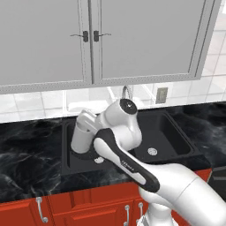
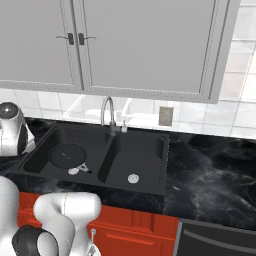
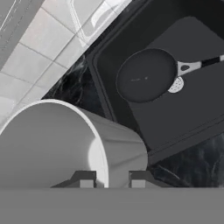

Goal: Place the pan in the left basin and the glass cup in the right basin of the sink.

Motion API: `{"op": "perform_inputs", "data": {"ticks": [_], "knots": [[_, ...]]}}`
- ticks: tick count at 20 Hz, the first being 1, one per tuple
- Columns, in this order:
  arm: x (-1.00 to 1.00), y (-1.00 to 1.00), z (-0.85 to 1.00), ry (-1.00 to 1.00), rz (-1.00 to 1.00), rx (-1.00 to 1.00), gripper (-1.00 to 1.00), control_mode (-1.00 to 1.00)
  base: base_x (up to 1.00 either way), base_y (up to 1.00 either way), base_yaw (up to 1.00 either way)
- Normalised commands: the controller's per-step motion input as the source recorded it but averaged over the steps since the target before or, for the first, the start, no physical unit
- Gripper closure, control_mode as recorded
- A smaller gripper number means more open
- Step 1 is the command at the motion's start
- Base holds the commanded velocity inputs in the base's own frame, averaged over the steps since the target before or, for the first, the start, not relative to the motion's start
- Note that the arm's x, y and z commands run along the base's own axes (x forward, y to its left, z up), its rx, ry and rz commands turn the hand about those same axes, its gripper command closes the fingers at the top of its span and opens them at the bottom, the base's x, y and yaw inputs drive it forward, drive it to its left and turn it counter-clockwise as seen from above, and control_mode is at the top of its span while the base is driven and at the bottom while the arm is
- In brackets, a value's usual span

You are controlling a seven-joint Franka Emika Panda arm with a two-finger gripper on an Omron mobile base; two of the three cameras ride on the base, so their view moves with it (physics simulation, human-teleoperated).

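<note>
The glass cup (image 3: 65, 144) looms large in the hand view, tilted, with its rim wall between the two fingertips of my gripper (image 3: 112, 179), which is shut on it. It hangs over the left basin of the sink (image 2: 167, 150), near its left edge. The pan (image 2: 67, 155) lies flat in the left basin (image 2: 42, 152), its thin handle (image 3: 205, 63) pointing toward the divider, beside the silver drain (image 3: 176, 85). The right basin (image 2: 145, 152) holds nothing but its drain (image 2: 133, 178). In the left base view my arm covers most of the left basin (image 1: 69, 164).
A curved chrome faucet (image 2: 106, 114) rises behind the divider. Grey wall cabinets (image 2: 145, 45) hang above, and a wall outlet (image 2: 166, 116) sits on the tiled backsplash. Black marble counter (image 2: 210, 165) runs along both sides of the sink, with red cabinet fronts (image 1: 88, 207) below.
</note>
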Motion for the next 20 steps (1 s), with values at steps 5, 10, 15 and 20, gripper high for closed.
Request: {"op": "perform_inputs", "data": {"ticks": [5,10,15,20], "knots": [[0.00,-0.28,0.00,0.05,0.12,-0.11,1.00,-1.00,0.00,0.00,0.00],[0.00,-0.26,0.00,0.04,0.09,-0.14,1.00,-1.00,0.00,0.00,0.00],[0.00,-0.25,0.00,0.03,0.06,-0.18,1.00,-1.00,0.00,0.00,0.00],[0.00,-0.38,0.00,0.01,0.06,-0.14,1.00,-1.00,0.00,0.00,0.00]]}}
